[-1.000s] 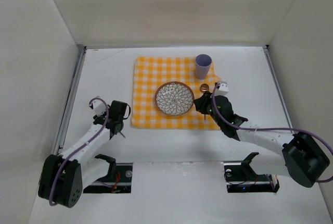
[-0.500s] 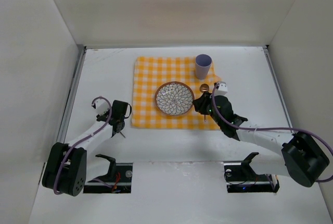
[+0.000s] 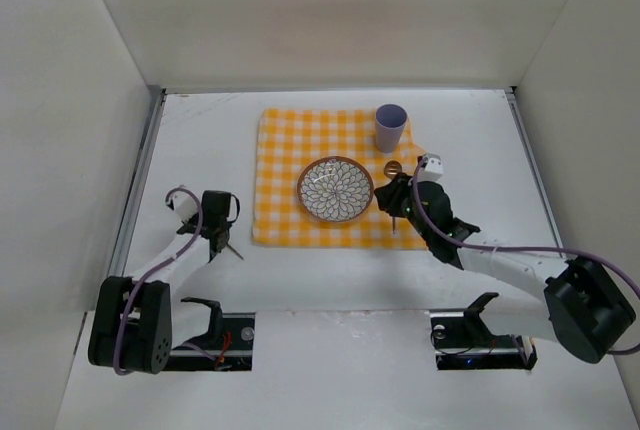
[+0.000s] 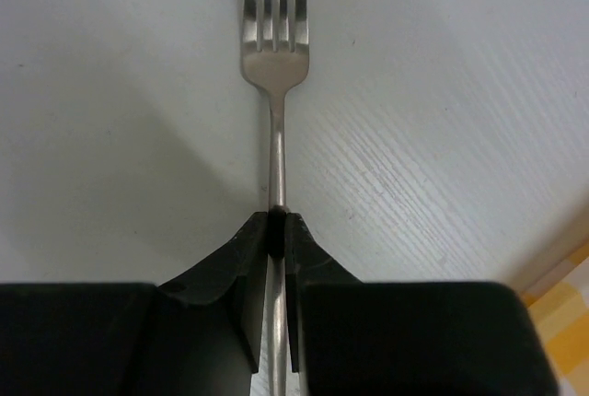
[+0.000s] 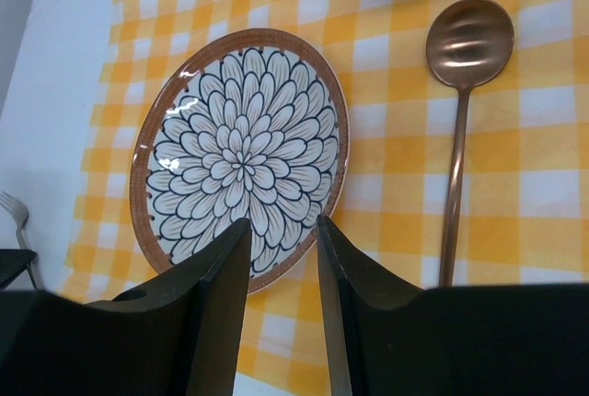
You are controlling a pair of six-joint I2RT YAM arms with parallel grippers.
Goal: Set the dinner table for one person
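Dinner table [image 3: 480,140] fills the top view, white. Checked cloth [image 3: 285,140] at centre, plate [image 3: 335,189] on it, cup [image 3: 390,127] at plate's upper right, spoon [image 5: 457,120] right of plate. Fork [image 4: 275,64] on or just off bare table, left of cloth, lower left of frame. Left gripper [image 4: 275,221] pinches its handle, tines pointing away. Judgement: lift level, hold firm, set fork straight beside plate's left. Left arm [image 3: 175,255] folded low, wrist near tabletop. Right gripper [image 5: 283,226] spread, empty, over plate's near rim.

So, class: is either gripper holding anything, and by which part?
The left gripper is shut on the fork, pinching its thin handle around the middle. The right gripper stands open near the plate, holding nothing.
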